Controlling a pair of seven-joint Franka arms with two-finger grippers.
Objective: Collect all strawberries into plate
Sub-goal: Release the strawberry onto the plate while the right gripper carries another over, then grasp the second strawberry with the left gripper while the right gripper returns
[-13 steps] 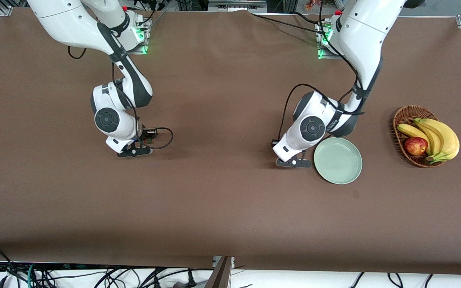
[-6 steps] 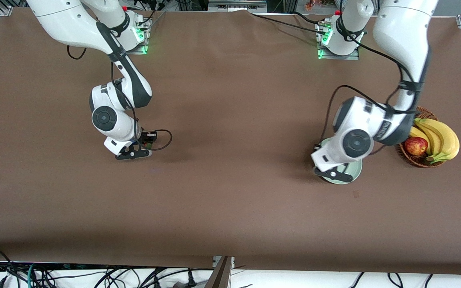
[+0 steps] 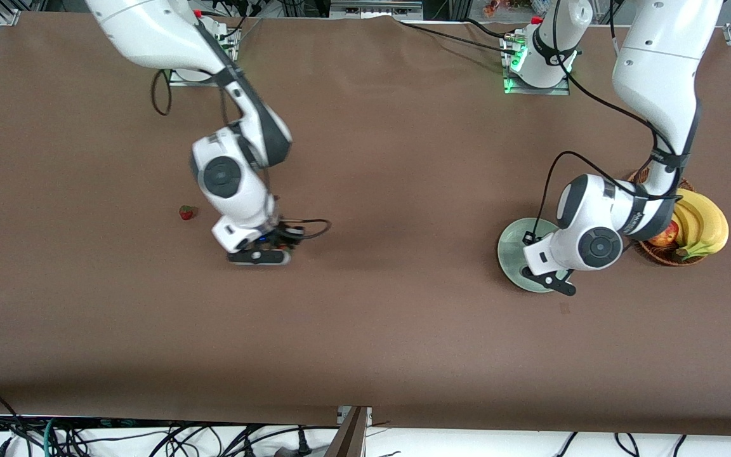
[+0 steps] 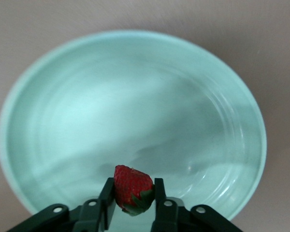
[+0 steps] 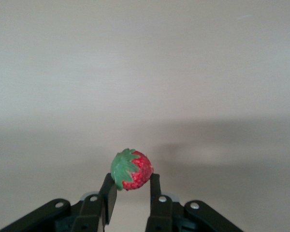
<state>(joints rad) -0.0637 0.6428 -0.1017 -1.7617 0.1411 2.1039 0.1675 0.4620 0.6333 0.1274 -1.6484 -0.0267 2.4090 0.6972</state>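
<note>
One worktop. One basket holding bananas and one apple. One plate, nothing resting in it. Three strawberries: one pinched in the left tool over the plate; one pinched in the right tool above bare worktop; one loose on the worktop toward the right arm's end

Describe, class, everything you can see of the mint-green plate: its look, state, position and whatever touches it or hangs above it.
The plate is round, shallow and pale mint green, smooth and glossy like plastic or glazed ceramic, with a low raised rim. It lies flat on the brown table beside the wicker basket, toward the left arm's end. Nothing lies in it yet. The left pincer hangs over it, shut on a strawberry; the arm hides part of the plate in the front view.
</note>
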